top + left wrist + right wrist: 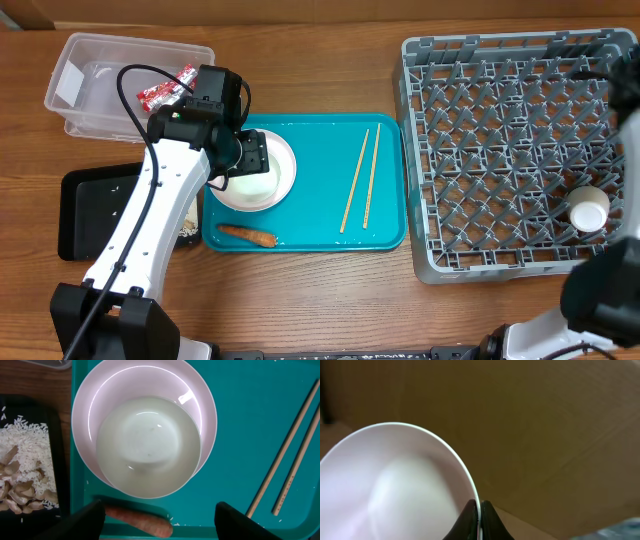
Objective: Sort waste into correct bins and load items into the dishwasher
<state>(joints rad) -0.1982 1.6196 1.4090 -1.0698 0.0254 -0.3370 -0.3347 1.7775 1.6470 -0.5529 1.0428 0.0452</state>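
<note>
Two grippers stand in different states. The right gripper (479, 509) is pinched tight on the rim of a white bowl (395, 490), seen only in the right wrist view against a brown background. The left gripper (159, 510) stands wide with nothing between its fingers, above a second bowl (147, 445) that sits on the white round plate (95, 395) at the left end of the teal tray (385, 232). Just below the plate on the teal tray lies the carrot piece (142, 520). The two chopsticks (360, 180) lie side by side toward its right. Left of it, the black tray (82, 205) holds rice and brown scraps (25, 450). At upper left the clear tub (95, 75) holds the foil wrapper (165, 92). On the right of the worktop (300, 60), the grey dish rack (500, 120) carries a small white cup (588, 210) near its lower right corner
</note>
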